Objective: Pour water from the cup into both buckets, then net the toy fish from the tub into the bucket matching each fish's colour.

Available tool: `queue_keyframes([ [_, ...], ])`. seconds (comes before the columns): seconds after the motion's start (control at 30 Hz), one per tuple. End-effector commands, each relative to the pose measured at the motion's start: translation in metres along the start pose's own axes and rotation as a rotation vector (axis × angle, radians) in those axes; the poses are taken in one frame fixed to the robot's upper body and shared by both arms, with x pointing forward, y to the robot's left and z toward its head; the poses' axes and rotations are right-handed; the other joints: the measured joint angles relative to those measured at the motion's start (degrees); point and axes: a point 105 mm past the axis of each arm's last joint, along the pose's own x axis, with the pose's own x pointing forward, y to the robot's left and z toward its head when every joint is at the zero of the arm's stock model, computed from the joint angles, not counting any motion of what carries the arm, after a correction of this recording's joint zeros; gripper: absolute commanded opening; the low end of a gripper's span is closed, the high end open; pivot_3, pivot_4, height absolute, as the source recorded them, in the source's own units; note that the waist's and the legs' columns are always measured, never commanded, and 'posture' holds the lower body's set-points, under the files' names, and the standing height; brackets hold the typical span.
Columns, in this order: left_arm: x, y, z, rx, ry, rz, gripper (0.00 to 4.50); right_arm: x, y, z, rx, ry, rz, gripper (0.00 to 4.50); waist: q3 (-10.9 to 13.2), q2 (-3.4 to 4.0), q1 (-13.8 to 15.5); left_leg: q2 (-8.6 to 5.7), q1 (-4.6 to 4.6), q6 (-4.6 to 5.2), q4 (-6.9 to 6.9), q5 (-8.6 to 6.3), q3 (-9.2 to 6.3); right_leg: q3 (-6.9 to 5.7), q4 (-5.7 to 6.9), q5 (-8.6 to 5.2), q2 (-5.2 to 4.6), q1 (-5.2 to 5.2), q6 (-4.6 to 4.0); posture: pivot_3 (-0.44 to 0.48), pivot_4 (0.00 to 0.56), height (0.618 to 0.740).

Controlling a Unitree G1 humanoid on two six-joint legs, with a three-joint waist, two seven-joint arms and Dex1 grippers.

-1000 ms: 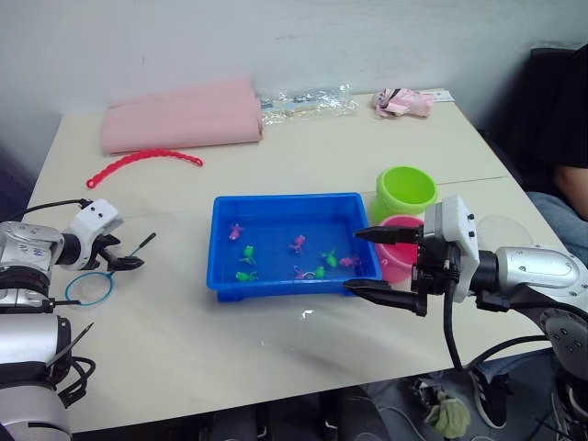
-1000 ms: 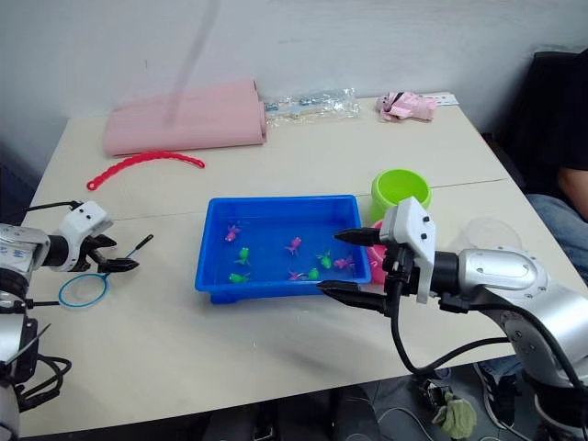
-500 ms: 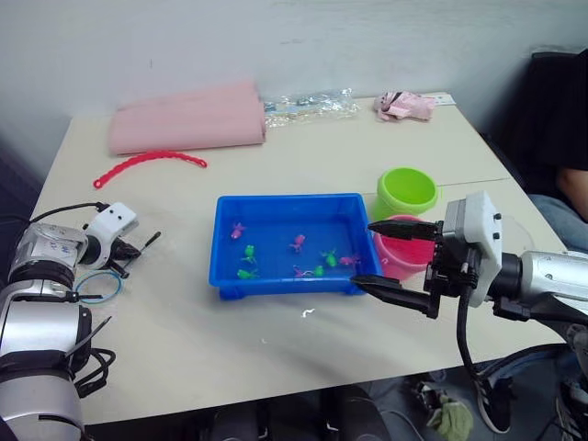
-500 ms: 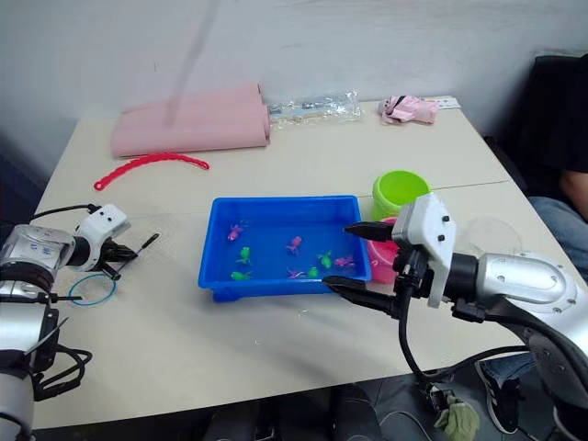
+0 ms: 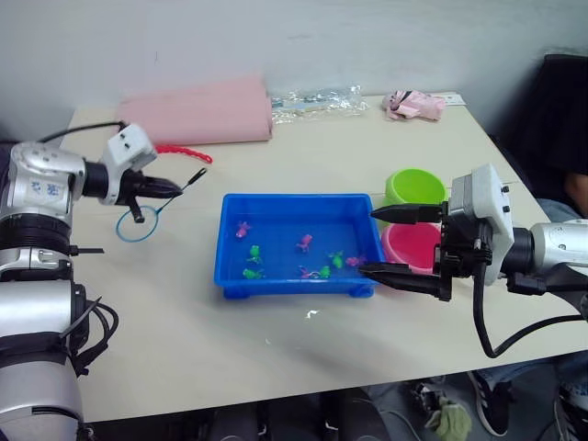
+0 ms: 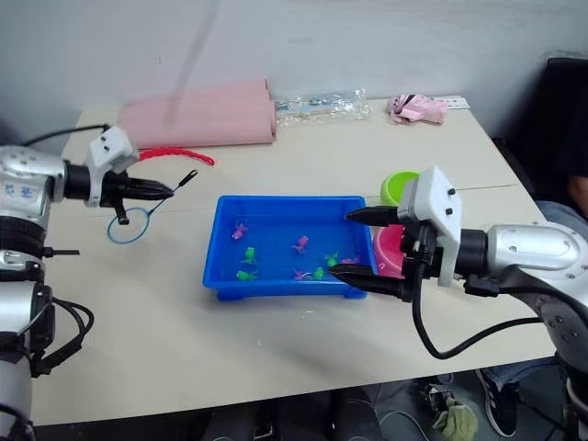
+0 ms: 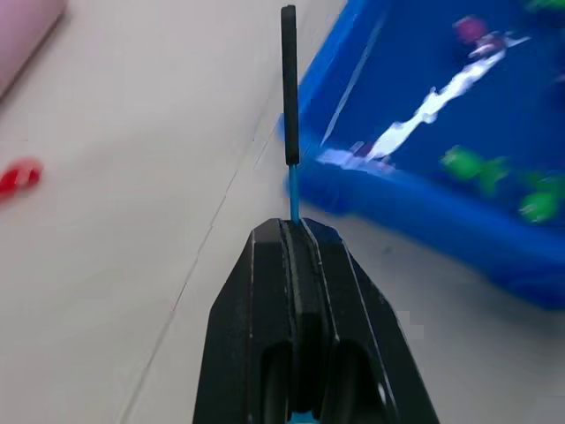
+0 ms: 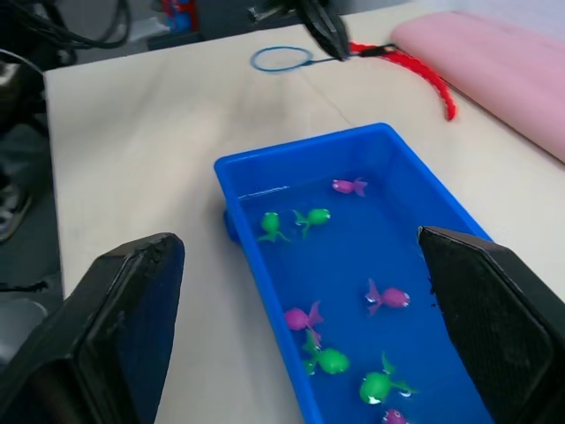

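The blue tub [image 5: 231, 241] holds water and several tiny pink and green toy fish [image 5: 303, 243]. To its left, above the table, my left gripper [image 5: 175, 190] is shut on the net's thin dark handle [image 7: 289, 88]. The net's light blue ring [image 5: 138, 223] hangs below it. The green bucket [image 5: 413, 186] and pink bucket [image 5: 411, 246] stand at the tub's right end. My right gripper [image 5: 367, 241] is open over the tub's right rim, in front of the pink bucket, with nothing between its fingers [image 8: 132, 336]. The cup is hidden.
A folded pink cloth [image 5: 197, 110], a red beaded chain [image 5: 188, 152], a clear plastic bag [image 5: 317, 96] and a small pink item [image 5: 413, 103] lie along the far side of the table. A person [image 5: 574, 193] sits at the right edge.
My left gripper shut on the net handle, lifted the net off the table and carried it toward the tub's far left corner. The right gripper stayed open by the pink bucket.
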Motion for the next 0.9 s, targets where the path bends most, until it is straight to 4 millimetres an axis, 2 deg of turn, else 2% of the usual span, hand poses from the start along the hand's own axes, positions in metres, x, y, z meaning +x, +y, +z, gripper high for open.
queue_keyframes([
  [0.03, 0.018, -0.038, 0.049, 0.181, -0.092, -0.212, 0.01, 0.009, -0.008, 0.008, -0.053, 0.002, 0.007, 4.50, 0.0, 0.02, 0.0, 0.00, 0.00, 0.00, 0.00, 0.00, 0.00, 0.01, 0.00, 0.00, 0.00, 0.00, 0.00, 0.000, 0.150, 0.738],
  [0.13, 0.035, -0.073, 0.070, 0.278, -0.126, -0.383, 0.01, 0.022, -0.016, 0.009, -0.068, 0.023, 0.016, 4.50, 0.0, 0.05, -0.2, 0.05, 0.01, -0.03, 0.14, 0.00, 0.00, 0.06, 0.14, 0.00, 0.03, -0.01, 0.00, 0.000, 0.150, 0.738],
  [0.2, 0.050, -0.089, 0.082, 0.324, -0.137, -0.445, 0.01, 0.034, -0.021, 0.009, -0.062, 0.063, 0.027, 4.50, 0.1, 0.11, -0.3, 0.06, -0.02, -0.03, 0.28, 0.00, 0.00, 0.13, 0.29, 0.00, 0.02, -0.06, 0.00, 0.000, 0.150, 0.738],
  [0.3, 0.055, -0.102, 0.087, 0.347, -0.142, -0.496, 0.01, 0.049, -0.027, 0.009, -0.023, 0.089, 0.006, 4.50, 0.1, 0.15, -0.3, 0.06, -0.10, -0.03, 0.45, 0.00, 0.02, 0.21, 0.51, -0.01, 0.02, -0.21, -0.01, 0.000, 0.150, 0.738],
  [0.37, 0.058, -0.105, 0.090, 0.355, -0.147, -0.499, 0.01, 0.055, -0.025, 0.008, -0.006, 0.100, 0.017, 4.50, 0.1, 0.18, -0.7, 0.07, -0.22, -0.03, 0.53, 0.00, 0.03, 0.22, 0.61, -0.02, 0.03, -0.34, -0.03, 0.000, 0.150, 0.738],
  [0.47, 0.063, -0.106, 0.093, 0.365, -0.152, -0.491, 0.00, 0.062, -0.019, 0.008, -0.002, 0.110, 0.046, 3.66, 0.1, 0.25, -0.9, 0.07, -0.37, -0.02, 0.59, 0.00, 0.00, 0.21, 0.65, -0.02, 0.02, -0.46, -0.04, 0.000, 0.150, 0.738],
  [0.53, 0.064, -0.108, 0.093, 0.379, -0.154, -0.501, 0.00, 0.065, -0.019, 0.008, -0.010, 0.113, 0.048, 2.81, 0.1, 0.25, -0.9, 0.06, -0.47, -0.02, 0.64, 0.00, -0.04, 0.16, 0.64, -0.02, 0.02, -0.50, -0.04, 0.000, 0.150, 0.738],
  [0.63, 0.065, -0.108, 0.093, 0.383, -0.154, -0.504, 0.00, 0.067, -0.018, 0.007, -0.012, 0.120, 0.051, 2.81, 0.2, 0.25, -0.8, 0.06, -0.76, -0.01, 0.77, 0.00, -0.05, 0.10, 0.66, -0.02, 0.02, -0.67, -0.04, 0.000, 0.150, 0.738],
  [0.9, 0.068, -0.110, 0.099, 0.393, -0.169, -0.513, 0.00, 0.071, -0.021, 0.000, -0.031, 0.140, 0.033, 2.81, 0.2, 0.26, -0.9, 0.03, -0.76, -0.01, 0.76, 0.00, -0.05, 0.08, 0.65, -0.02, 0.03, -0.67, -0.03, 0.000, 0.150, 0.738],
])
